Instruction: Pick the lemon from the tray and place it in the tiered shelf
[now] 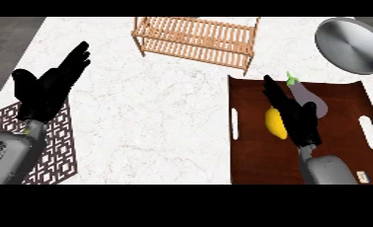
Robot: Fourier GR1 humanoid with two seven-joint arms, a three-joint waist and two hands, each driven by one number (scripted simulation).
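A yellow lemon point(275, 123) lies on the dark brown tray point(255, 157) at the right of the counter. My right hand point(297, 113) hovers over the tray with straight fingers, its left edge against or just above the lemon and partly hiding it. A purple eggplant point(306, 94) lies just behind that hand on the tray. The wooden tiered shelf point(198, 38) stands at the back centre, with nothing on it. My left hand point(47, 88) rests open at the left, fingers pointing up and right.
A round metal lid or pan point(348, 43) sits at the back right corner. A brown patterned mat point(51, 147) lies at the left under my left forearm. White marble counter point(153, 117) stretches between the tray and the shelf.
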